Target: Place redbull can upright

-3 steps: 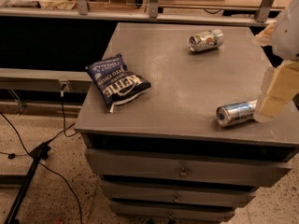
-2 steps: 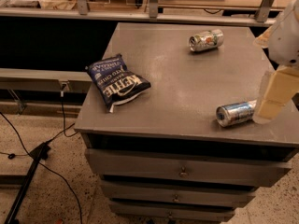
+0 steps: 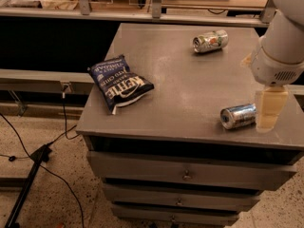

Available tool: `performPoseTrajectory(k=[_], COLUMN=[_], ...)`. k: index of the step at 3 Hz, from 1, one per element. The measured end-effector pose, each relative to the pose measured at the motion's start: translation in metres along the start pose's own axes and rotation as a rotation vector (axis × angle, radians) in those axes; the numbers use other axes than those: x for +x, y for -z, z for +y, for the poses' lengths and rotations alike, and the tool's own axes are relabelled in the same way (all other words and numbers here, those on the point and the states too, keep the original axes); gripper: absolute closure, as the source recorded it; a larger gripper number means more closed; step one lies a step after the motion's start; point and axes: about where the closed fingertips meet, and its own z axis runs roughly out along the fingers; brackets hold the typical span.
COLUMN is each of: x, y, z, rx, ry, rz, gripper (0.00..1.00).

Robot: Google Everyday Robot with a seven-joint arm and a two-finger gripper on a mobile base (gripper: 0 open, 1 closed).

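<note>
Nearest us, the slim silver redbull can with blue-grey markings (image 3: pixel 237 116) lies on its side near the front edge of the grey metal cabinet top (image 3: pixel 190 94), unmoved. Here's the change: the cream-coloured gripper (image 3: pixel 268 112) has slid in and now stands above the can, not touching it. We reckon a grasp is coming. Released or clenched? Released. The white arm (image 3: pixel 280 46) hangs steeply down over it. Further back lie the dark blue crinkled chip bag (image 3: pixel 121 82) and the fatter silver can with green and orange print (image 3: pixel 210 41).
</note>
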Motion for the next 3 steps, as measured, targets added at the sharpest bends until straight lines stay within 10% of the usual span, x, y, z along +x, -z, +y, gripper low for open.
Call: performPoseTrajectory(k=[3], x=[-0.025], y=[-0.026], z=[0.012], rx=[-0.048], ry=[0.152], rz=[-0.139], gripper=[0.0])
